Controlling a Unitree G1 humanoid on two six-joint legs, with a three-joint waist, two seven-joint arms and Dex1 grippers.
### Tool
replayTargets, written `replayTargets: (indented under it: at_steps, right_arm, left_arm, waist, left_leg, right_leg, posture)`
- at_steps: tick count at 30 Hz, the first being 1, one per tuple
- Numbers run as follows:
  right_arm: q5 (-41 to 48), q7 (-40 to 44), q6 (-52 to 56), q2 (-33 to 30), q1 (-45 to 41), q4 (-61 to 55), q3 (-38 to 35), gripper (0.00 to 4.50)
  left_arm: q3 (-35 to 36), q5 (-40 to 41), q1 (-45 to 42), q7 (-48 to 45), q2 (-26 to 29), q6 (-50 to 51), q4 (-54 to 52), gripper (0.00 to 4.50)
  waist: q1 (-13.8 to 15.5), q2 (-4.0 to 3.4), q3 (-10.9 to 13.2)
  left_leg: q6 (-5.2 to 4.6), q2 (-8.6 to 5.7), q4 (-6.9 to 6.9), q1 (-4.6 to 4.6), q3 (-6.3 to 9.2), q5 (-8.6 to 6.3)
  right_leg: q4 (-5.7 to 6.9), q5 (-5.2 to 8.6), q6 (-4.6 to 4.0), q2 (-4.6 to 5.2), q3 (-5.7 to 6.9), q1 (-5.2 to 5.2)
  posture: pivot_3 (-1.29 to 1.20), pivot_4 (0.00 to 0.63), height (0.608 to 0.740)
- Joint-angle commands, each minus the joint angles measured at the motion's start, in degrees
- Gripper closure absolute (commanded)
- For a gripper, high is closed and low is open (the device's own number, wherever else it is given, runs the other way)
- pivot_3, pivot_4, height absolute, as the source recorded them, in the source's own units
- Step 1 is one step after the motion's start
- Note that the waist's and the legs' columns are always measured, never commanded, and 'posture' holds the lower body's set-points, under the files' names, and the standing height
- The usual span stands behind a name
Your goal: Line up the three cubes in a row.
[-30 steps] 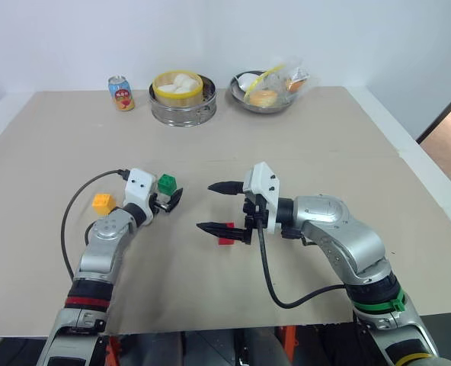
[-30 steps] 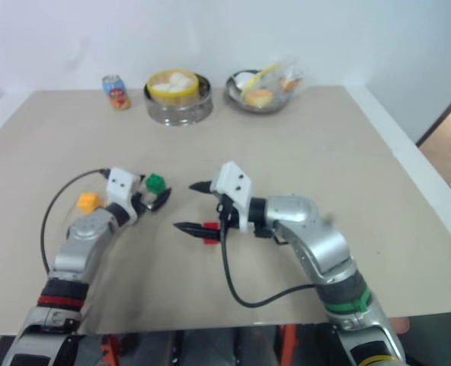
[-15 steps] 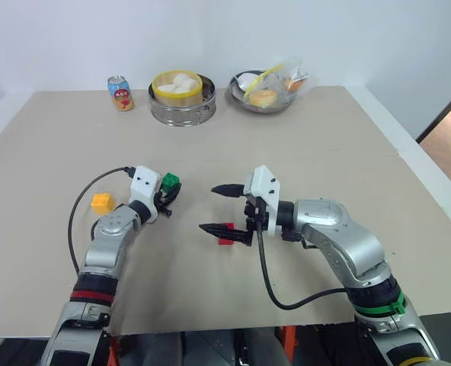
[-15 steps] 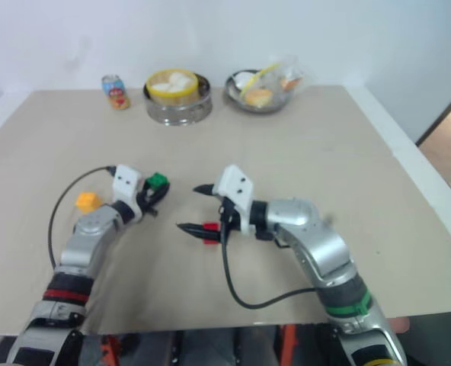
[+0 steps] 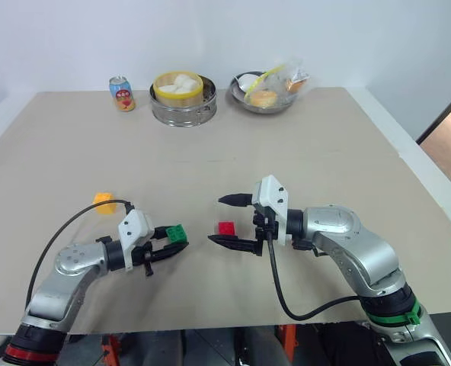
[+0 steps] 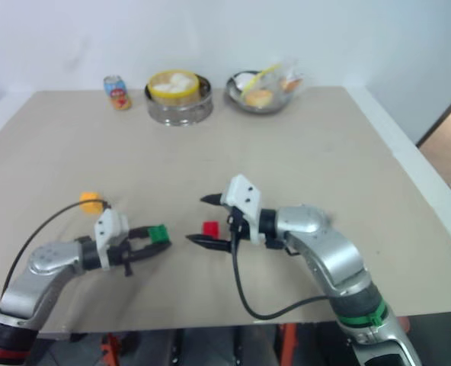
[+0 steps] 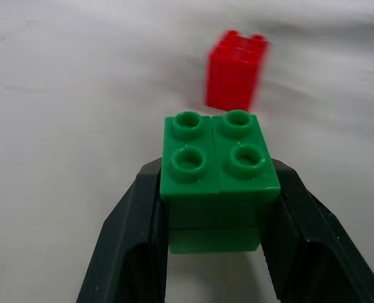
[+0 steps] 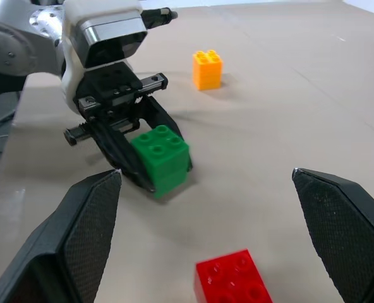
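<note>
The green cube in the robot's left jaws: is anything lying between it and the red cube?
Nothing visible does. The green cube sits clamped in the left gripper, and only bare table separates it from the red cube.

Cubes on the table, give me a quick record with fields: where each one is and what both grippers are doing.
green cube: clamped between the left gripper's fingers, beside the red cube
red cube: on the table, between the open fingers of the right gripper, untouched
yellow-orange cube: on the table, apart from the other two
left gripper: shut on the green cube
right gripper: open, holding nothing
row: not yet formed
</note>
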State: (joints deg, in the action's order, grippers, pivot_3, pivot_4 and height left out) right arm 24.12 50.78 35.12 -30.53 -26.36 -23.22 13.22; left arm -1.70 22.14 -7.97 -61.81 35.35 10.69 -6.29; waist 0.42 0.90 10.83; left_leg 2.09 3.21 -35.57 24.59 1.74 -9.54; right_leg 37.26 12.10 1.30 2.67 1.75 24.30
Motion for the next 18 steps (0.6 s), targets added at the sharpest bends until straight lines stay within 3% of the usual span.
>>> replayTargets:
  at_steps: [1,9,18]
  right_arm:
    - [1.17,0.64,0.13,-0.58,-1.18,-2.47,-0.87,0.00]
    - [1.78,0.44,1.34,-1.62,-0.93,-4.21,-1.37,0.00]
    - [2.43,-0.85,2.47,-2.34,-0.47,-6.08,-1.88,0.00]
  left_arm:
    - [-0.14,-0.11,-5.15,-5.69,1.53,-3.99,5.85,3.15]
    - [-3.73,-2.54,-14.01,-14.37,-0.44,-11.82,16.41,3.15]
    - [-5.85,-4.89,-17.58,-15.95,-3.57,-16.54,20.95,3.15]
  waist:
    - [-0.02,0.00,0.00]
    - [-0.02,0.01,0.00]
    - [-0.02,0.01,0.00]
  left_leg:
    - [0.00,0.01,-0.01,0.01,0.00,0.00]
    - [0.00,0.02,0.10,0.11,-0.04,-0.03]
    - [-0.02,0.23,0.07,0.07,-0.04,-0.03]
  right_leg:
    - [0.00,0.00,0.00,0.00,0.00,0.02]
    - [-0.01,0.10,0.00,-0.09,-0.05,0.09]
    - [-0.01,0.05,-0.08,-0.30,-0.07,0.09]
  posture:
    - [0.00,0.150,0.740]
    - [0.00,0.150,0.740]
    - [0.00,0.150,0.740]
